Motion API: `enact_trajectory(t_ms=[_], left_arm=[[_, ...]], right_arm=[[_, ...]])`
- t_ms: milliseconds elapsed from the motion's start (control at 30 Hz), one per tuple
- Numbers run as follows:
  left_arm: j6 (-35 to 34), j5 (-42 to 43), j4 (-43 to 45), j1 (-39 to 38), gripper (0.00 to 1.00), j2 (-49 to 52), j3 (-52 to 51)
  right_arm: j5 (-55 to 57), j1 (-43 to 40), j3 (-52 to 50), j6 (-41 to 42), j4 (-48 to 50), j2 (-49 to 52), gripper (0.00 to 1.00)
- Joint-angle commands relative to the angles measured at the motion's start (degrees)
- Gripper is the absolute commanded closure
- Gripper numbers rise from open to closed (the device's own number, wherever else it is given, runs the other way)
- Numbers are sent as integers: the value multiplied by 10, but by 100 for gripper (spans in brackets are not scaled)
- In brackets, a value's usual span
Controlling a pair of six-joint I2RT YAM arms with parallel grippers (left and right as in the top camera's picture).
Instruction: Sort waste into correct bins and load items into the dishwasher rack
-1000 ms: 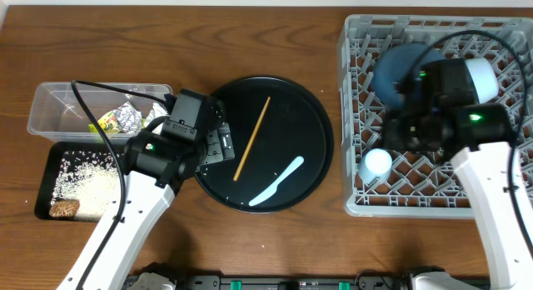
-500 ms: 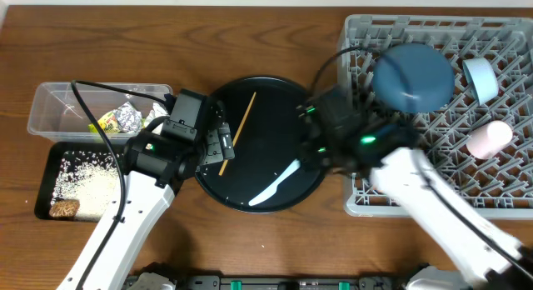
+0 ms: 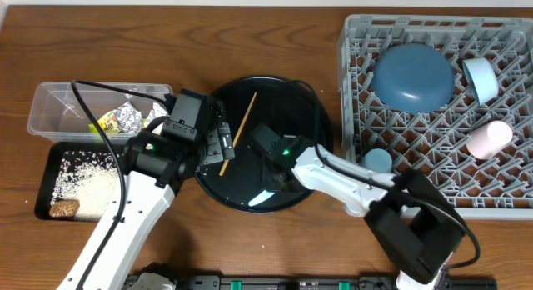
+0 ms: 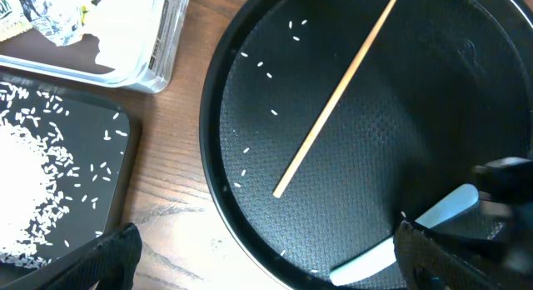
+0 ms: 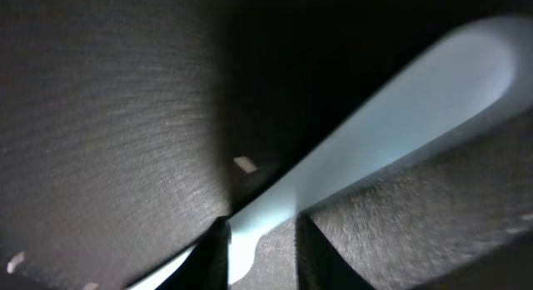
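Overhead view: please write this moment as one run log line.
left gripper: open, over round black tray edge | right gripper: open, jaws astride white plastic knife | chopstick: lying on tray

The white plastic knife [image 5: 366, 148] is lying flat, its handle running between the right gripper's [image 5: 260, 252] parted fingers. The thin wooden chopstick [image 3: 237, 133] is lying diagonally just beside that gripper. The dark blue bowl [image 3: 412, 76] and pink cup [image 3: 489, 138] are sitting in the grey rack [image 3: 354, 40], well apart from it.
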Motion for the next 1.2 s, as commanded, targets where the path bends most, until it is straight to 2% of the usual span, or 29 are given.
enact_trajectory(t_ms=[0,100,267,533,900,1167], left_arm=[[3,-11,-2,-1,2,2,-3],[3,-11,-2,-1,2,2,-3],[3,-11,-2,-1,2,2,-3],[3,-11,-2,-1,2,2,-3],[3,-11,-2,-1,2,2,-3],[3,-11,-2,-1,2,2,-3]], right_arm=[[27,1,-8,85,10,43,74],[27,2,-8,89,38,72,75],[41,-7,-7,87,36,83,98],[49,-45,2,-23,6,35,99],[44,-86,2,-66,11,-32,99],[39,-86,28,-184,11,-93,99]])
